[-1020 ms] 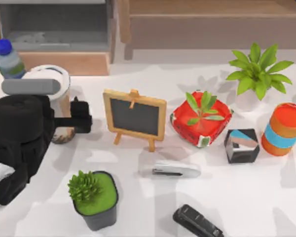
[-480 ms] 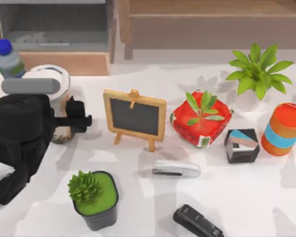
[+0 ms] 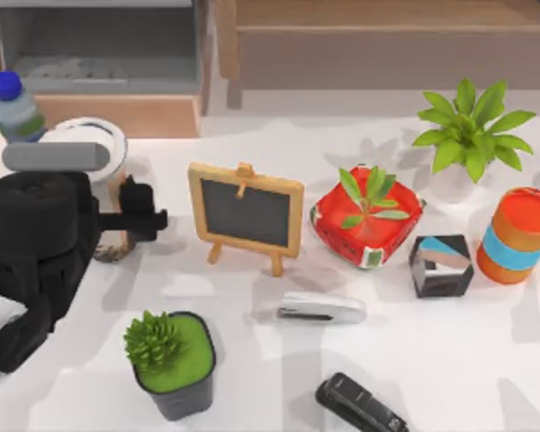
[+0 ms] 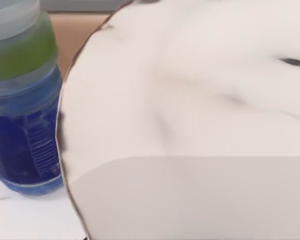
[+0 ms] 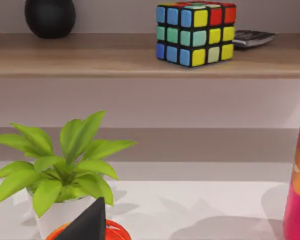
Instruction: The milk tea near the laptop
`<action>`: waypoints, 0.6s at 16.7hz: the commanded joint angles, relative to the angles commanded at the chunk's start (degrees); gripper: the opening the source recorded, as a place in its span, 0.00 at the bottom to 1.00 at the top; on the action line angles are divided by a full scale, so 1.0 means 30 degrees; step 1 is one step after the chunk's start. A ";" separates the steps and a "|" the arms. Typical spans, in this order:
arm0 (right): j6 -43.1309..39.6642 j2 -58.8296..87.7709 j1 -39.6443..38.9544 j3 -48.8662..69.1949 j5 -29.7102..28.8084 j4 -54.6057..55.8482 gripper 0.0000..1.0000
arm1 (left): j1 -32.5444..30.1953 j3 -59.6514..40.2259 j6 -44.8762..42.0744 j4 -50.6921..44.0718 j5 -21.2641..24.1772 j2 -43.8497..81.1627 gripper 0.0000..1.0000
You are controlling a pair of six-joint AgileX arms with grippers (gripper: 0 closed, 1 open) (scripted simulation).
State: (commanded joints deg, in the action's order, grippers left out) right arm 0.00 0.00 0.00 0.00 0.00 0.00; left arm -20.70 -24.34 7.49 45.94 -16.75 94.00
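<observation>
The left pincer (image 3: 126, 219) sits at the table's (image 3: 450, 351) far left, its black fingers (image 3: 142, 212) against the side of the milk tea (image 3: 99, 148); it looks closed on the cup, one finger plain at the cup's right flank and the other hidden under the arm. The milk tea stands upright at the left rear of the table, white lid up, just beside a blue-capped bottle (image 3: 13, 106) at the left edge. In the left wrist view the cup's pale wall (image 4: 190, 125) looms close, with the bottle (image 4: 22, 100) just beside it. In front of the cup stands a small green plant in a dark pot (image 3: 173, 360). Rightward come a little chalkboard easel (image 3: 245, 214), a white stapler (image 3: 322, 309), a black stapler (image 3: 360, 403), a red pot with a sprout (image 3: 367, 216), a dark cube (image 3: 441, 265), a leafy plant in a white pot (image 3: 468, 135) and an orange and blue cylinder (image 3: 517, 236). The right wrist view looks at that leafy plant (image 5: 60, 165) and a colour cube (image 5: 195, 32) on a shelf (image 5: 115, 55).
</observation>
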 joint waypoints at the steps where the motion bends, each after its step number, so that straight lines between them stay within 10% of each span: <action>1: 0.0000 0.0000 0.0000 0.0000 0.0000 0.0000 1.00 | 0.0000 0.0000 0.0000 0.0000 0.0000 0.0000 0.00; 10: 0.0000 0.0000 0.0000 0.0000 0.0000 0.0000 1.00 | -0.0017 -0.0248 -0.0026 -0.1222 -0.0020 -0.0946 0.00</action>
State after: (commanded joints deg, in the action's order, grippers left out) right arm 0.00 0.00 0.00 0.00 0.00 0.00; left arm -20.75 -25.08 7.42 42.27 -16.81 91.16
